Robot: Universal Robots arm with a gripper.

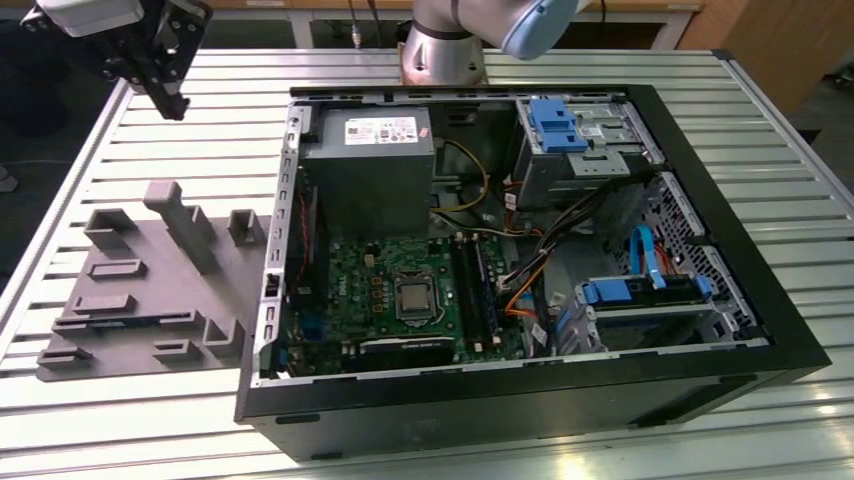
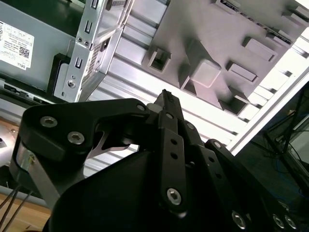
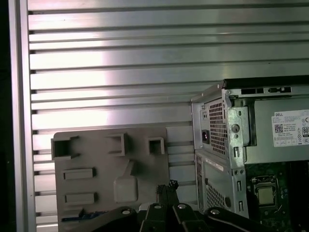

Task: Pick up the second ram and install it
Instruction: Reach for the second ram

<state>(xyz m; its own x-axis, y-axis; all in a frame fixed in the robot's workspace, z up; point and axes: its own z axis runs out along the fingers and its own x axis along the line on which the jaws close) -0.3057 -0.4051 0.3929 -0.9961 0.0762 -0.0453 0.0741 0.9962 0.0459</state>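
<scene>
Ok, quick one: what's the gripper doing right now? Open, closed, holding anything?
Black metal gripper: closed, fingertips together, nothing held between them.

**Fig. — The setting around my work area: a slatted metal table and the room beyond it.**
The table (image 1: 120, 140) under me is built of long silver slats with dark grooves between them. Light lays bright glare bands along the slats, strongest in both wrist views. Past its far edge in the exterior view stands a wood-topped bench (image 1: 627, 8), and at the exterior view's right a brown wooden panel (image 1: 787, 50). Off the table's edge, in the second wrist view, the floor (image 2: 270, 137) is dark, with loose cables (image 2: 289, 154) lying on it.
</scene>
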